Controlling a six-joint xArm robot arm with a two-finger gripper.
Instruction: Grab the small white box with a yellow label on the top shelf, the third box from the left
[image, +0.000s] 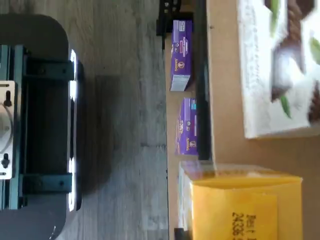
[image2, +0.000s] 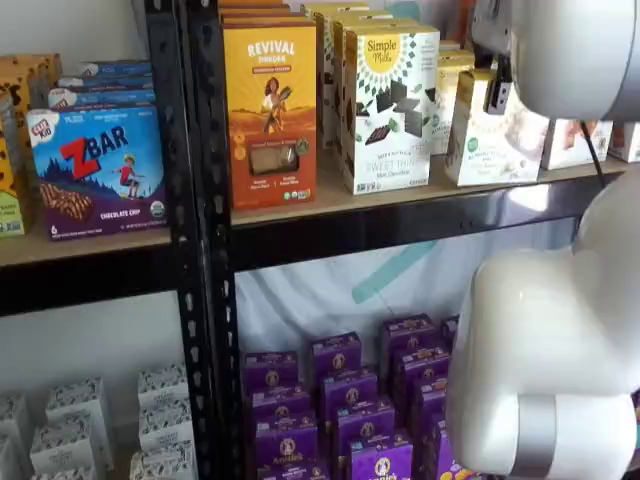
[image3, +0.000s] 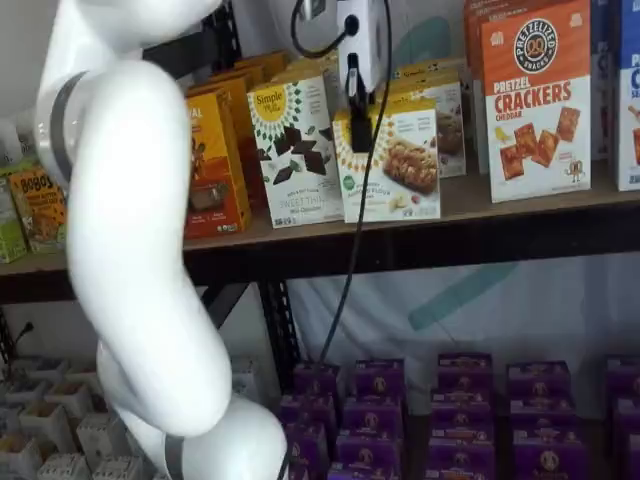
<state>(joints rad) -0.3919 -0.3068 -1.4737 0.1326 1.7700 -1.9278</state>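
The small white box (image3: 395, 165), cream with a yellow top band and a green badge, stands on the top shelf (image3: 250, 240) between a taller white box with dark squares and an orange cracker box. It also shows in a shelf view (image2: 495, 140), and its yellow top (image: 245, 205) shows in the wrist view. My gripper (image3: 358, 135) hangs at the box's upper left part, its black fingers apart with the box between them. The same black fingers (image2: 497, 92) cross the box's top edge.
The tall white box (image3: 295, 150) stands left of the target, with an orange Revival box (image2: 270, 110) beyond it. The Pretzel Crackers box (image3: 535, 100) stands to the right. Purple boxes (image3: 460, 400) fill the lower shelf. My white arm (image3: 130, 250) covers the left foreground.
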